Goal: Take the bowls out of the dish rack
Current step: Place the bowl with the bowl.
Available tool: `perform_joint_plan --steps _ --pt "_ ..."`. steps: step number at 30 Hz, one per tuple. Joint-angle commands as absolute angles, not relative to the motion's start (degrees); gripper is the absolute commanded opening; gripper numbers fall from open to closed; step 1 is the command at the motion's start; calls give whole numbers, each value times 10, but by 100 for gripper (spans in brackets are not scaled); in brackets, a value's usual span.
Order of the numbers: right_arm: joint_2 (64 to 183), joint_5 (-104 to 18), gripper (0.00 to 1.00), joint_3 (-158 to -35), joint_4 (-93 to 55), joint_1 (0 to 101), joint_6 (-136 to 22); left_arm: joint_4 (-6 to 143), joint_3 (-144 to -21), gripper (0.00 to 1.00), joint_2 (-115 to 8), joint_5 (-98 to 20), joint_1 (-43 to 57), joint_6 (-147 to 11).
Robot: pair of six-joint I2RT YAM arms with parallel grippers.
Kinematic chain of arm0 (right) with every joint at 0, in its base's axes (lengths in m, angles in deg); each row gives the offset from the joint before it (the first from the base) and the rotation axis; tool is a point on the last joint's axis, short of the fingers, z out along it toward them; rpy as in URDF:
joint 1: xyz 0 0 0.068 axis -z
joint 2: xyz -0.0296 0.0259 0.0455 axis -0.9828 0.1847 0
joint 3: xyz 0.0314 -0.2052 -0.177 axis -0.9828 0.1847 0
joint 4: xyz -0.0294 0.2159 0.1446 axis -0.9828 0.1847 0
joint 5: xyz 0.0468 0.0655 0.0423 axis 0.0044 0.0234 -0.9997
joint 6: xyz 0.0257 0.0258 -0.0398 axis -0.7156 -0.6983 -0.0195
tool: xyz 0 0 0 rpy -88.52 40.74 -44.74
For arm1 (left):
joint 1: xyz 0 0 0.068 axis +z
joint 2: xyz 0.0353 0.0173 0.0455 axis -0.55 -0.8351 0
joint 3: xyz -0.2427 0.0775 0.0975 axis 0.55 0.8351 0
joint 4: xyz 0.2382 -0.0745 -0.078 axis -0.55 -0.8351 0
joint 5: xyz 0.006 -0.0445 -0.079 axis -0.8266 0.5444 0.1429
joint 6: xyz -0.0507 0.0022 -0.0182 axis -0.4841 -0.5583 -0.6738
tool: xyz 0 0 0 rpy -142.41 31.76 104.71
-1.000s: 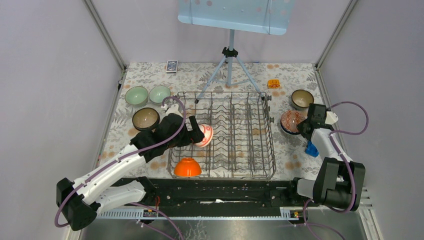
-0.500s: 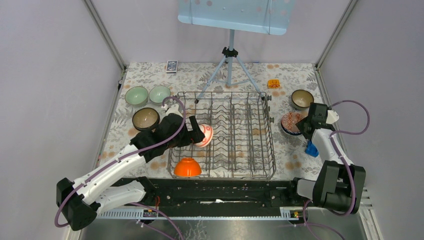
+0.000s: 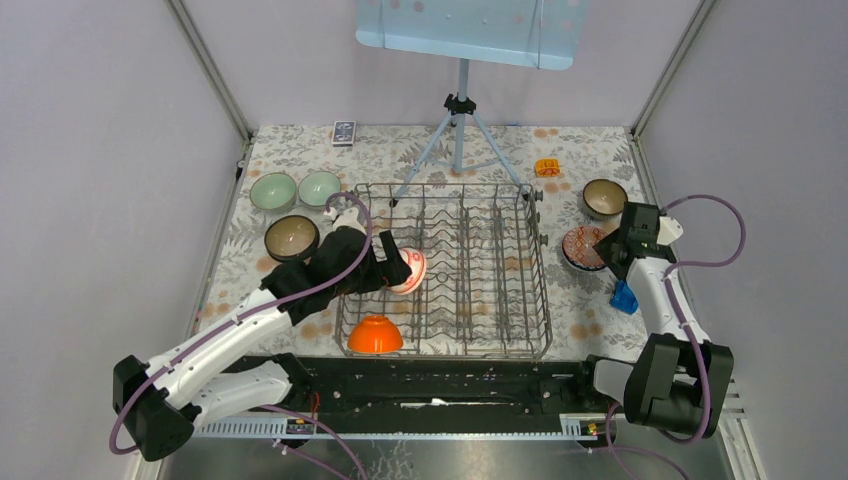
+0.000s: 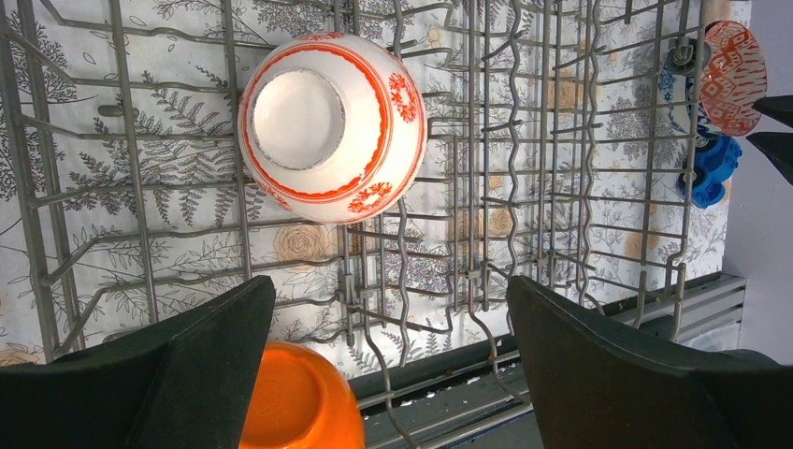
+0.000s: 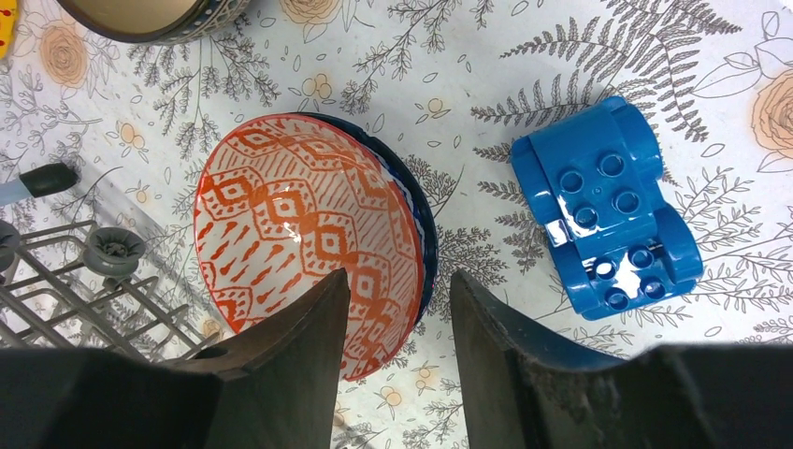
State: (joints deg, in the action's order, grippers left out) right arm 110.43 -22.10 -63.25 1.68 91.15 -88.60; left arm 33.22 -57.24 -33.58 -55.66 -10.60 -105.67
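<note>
left pincer poised for the rack's red-and-white bowl

at the far left, two pale green bowls (image 3: 272, 190) and a brown bowl (image 3: 291, 237) already sit on the worktop (image 3: 300, 150). just right of them the left pincer (image 4: 388, 299) hangs over the dish rack (image 3: 546, 290), jaws spread as wide as they go and holding nothing. the red-and-white bowl (image 4: 329, 126) leans on its side among the tines just ahead of the fingers, its foot towards the wrist camera. an orange bowl (image 3: 375, 335) lies upside down at the rack's near edge, close under the left finger.

to take the leaning bowl well, i'd carry the jaws forward until they bracket it. close only once both fingers are clear of the wires, then lift straight up so nothing catches a tine or knocks the orange one.

right of the rack, a red-patterned bowl (image 5: 309, 238) rests nested in a blue bowl (image 5: 423, 234) on the worktop. the right pincer (image 5: 397, 290) stands partly open astride their rim, a gap on both sides, gripping nothing. it should rise straight before swinging, keeping off the blue block (image 5: 608, 220) just beside.
</note>
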Motion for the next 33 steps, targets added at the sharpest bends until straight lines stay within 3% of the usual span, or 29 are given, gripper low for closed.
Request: perform_joint_plan --steps 1,8,13,33 --pt "1078 -194 49 -655 37 914 -868 360 -563 99 -334 -551 -104 -1055" --pt "1090 -193 39 -647 37 916 -867 361 -560 99 -328 -544 -104 -1056" --pt "1100 -202 23 -646 28 919 -870 361 -557 99 -322 -546 -104 -1056" --pt "1122 -215 8 -634 15 923 -875 361 -555 99 -325 -541 -104 -1058"
